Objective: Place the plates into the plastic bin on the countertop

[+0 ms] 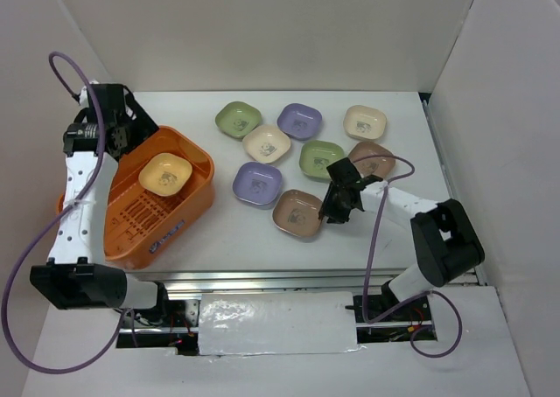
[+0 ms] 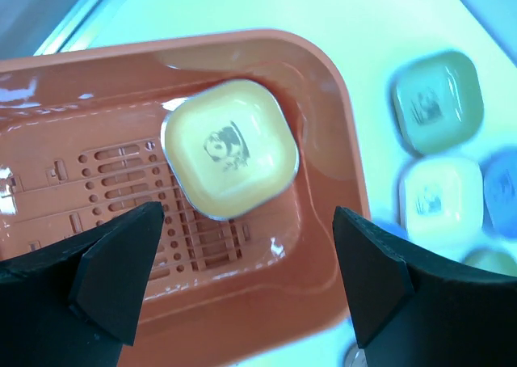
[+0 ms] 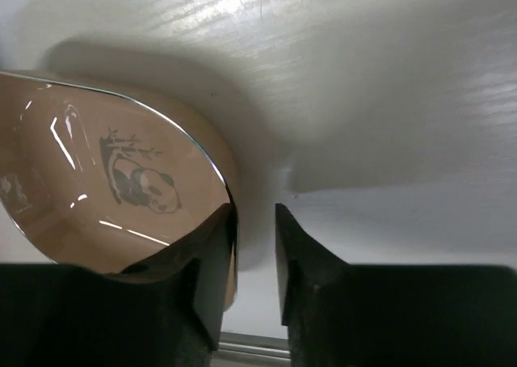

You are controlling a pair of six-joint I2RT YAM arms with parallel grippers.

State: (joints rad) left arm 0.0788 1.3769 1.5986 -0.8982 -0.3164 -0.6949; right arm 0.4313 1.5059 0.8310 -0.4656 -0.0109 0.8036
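A yellow plate (image 1: 165, 174) lies in the orange plastic bin (image 1: 197, 206) at the left; it also shows in the left wrist view (image 2: 230, 149) on the bin's slotted base (image 2: 105, 181). My left gripper (image 1: 121, 136) (image 2: 250, 270) hangs open and empty above the bin's far end. Several plates lie on the white countertop (image 1: 227, 231). My right gripper (image 1: 336, 206) (image 3: 254, 221) is low at the right rim of the near brown plate (image 1: 296, 213) (image 3: 105, 189). One finger is inside the rim and one outside, with a gap left.
On the countertop lie two green plates (image 1: 238, 119) (image 1: 320, 157), two lilac plates (image 1: 299, 121) (image 1: 257, 183), two cream plates (image 1: 364, 122) (image 1: 266, 142) and a second brown plate (image 1: 374, 156) behind my right wrist. White walls stand on three sides. A metal rail (image 1: 262, 279) runs along the front edge.
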